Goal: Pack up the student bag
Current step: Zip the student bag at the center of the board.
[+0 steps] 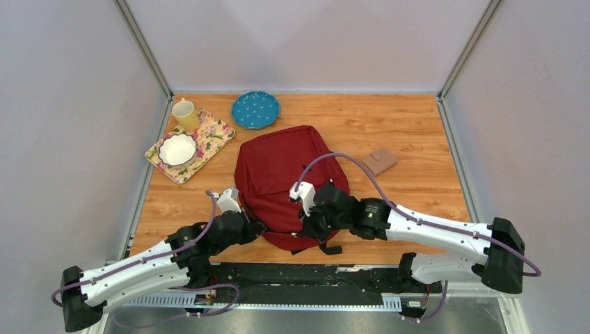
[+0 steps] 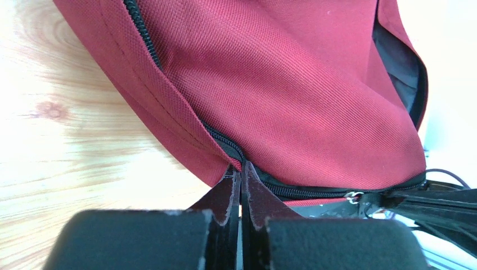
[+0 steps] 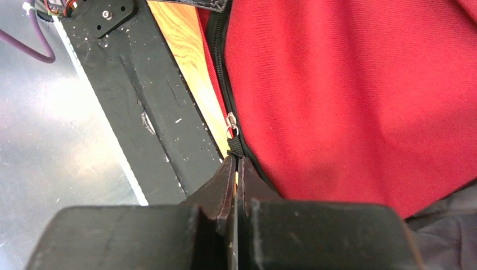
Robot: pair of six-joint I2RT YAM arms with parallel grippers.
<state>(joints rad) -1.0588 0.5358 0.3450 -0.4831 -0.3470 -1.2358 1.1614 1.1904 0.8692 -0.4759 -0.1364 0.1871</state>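
Note:
The student bag [image 1: 282,174], a dark red backpack, lies flat in the middle of the wooden table. My left gripper [image 1: 259,227] is at its near left edge. In the left wrist view the jaws [image 2: 241,167] are shut on the bag's [image 2: 292,95] fabric edge beside the black zipper [image 2: 224,142]. My right gripper [image 1: 307,229] is at the bag's near edge. In the right wrist view it [image 3: 235,159] is shut on the black pull tab [image 3: 234,148] below the metal zipper slider [image 3: 231,125] of the bag [image 3: 349,95].
A floral tray [image 1: 212,142] at the back left holds a white bowl [image 1: 177,149] and a yellow mug [image 1: 185,114]. A blue dotted plate [image 1: 255,109] lies behind the bag. A brown wallet [image 1: 380,161] lies to its right. The black base rail [image 3: 146,112] runs along the near table edge.

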